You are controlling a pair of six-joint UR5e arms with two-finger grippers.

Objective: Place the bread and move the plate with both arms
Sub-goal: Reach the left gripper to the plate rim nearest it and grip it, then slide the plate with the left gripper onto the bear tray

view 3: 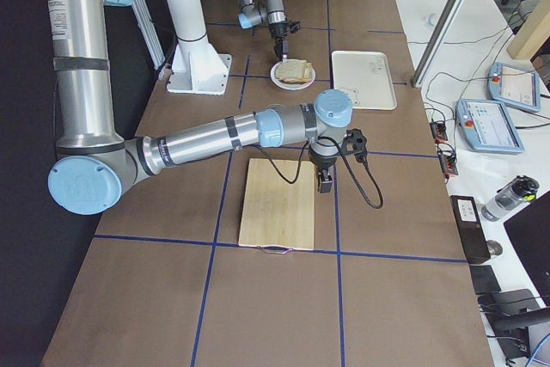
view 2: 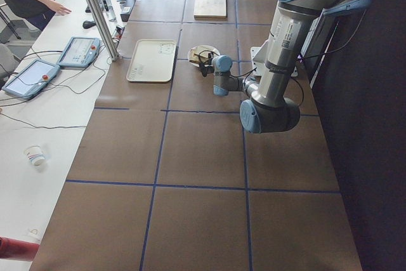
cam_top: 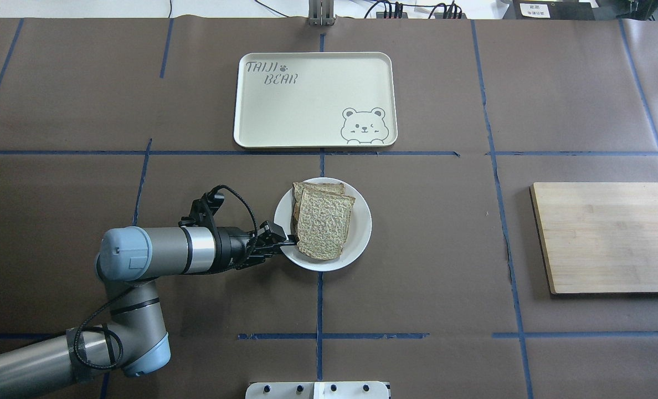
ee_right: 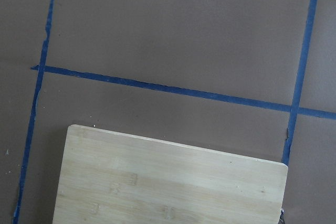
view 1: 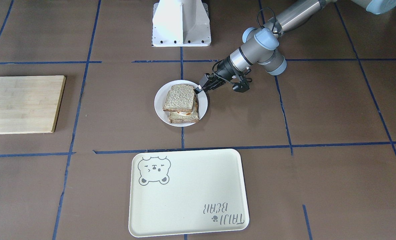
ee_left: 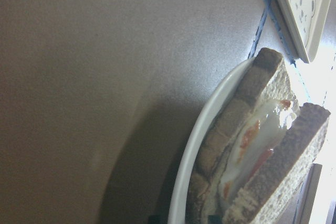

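Observation:
The white plate (cam_top: 362,227) sits at mid-table. On it the plain bread (cam_top: 324,224) lies skewed on top of the egg toast (cam_top: 318,187). My left gripper (cam_top: 289,240) is at the plate's rim on the robot's left side, jaws part open around it. In the front view the gripper (view 1: 198,89) touches the plate (view 1: 159,100) beside the bread (view 1: 180,97). The left wrist view shows the rim (ee_left: 210,124) and the bread (ee_left: 294,161) over the egg. My right gripper (view 3: 325,181) hangs above the wooden board's edge; I cannot tell if it is open or shut.
The cream bear tray (cam_top: 307,105) lies beyond the plate, on the operators' side. The wooden board (cam_top: 606,238) lies on the robot's right and shows in the right wrist view (ee_right: 173,182). The white robot base (view 1: 181,23) stands behind the plate.

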